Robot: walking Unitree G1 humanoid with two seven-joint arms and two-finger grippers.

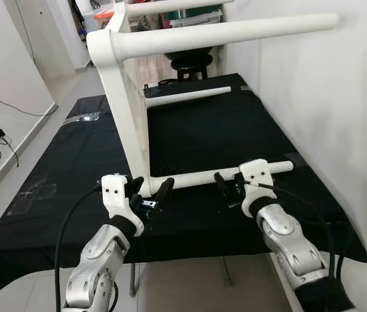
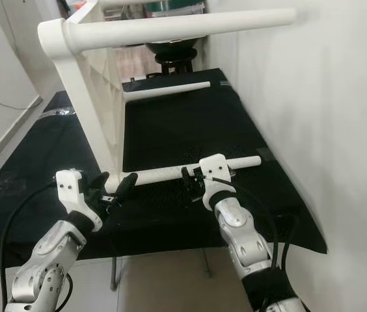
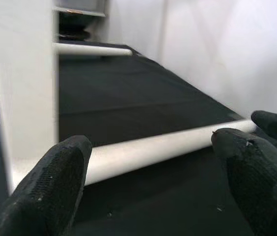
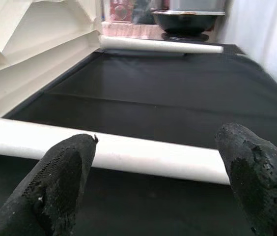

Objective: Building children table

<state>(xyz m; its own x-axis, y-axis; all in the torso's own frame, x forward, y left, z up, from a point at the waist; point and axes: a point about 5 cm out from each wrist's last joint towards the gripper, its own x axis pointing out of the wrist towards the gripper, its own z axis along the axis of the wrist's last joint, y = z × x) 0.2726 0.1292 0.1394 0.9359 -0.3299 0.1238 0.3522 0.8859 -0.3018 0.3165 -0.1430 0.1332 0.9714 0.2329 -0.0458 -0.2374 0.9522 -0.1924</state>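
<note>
The white children's table stands on its side on my black-covered work table, its top upright and its four round legs pointing toward the white wall on my right. The near lower leg lies along the black cloth just in front of me. My left gripper sits at the end of that leg where it joins the tabletop, fingers spread wide and holding nothing; the leg runs beyond their tips without touching. My right gripper is farther along the same leg, toward its free end, also wide open, with the leg crossing just beyond its fingertips.
</note>
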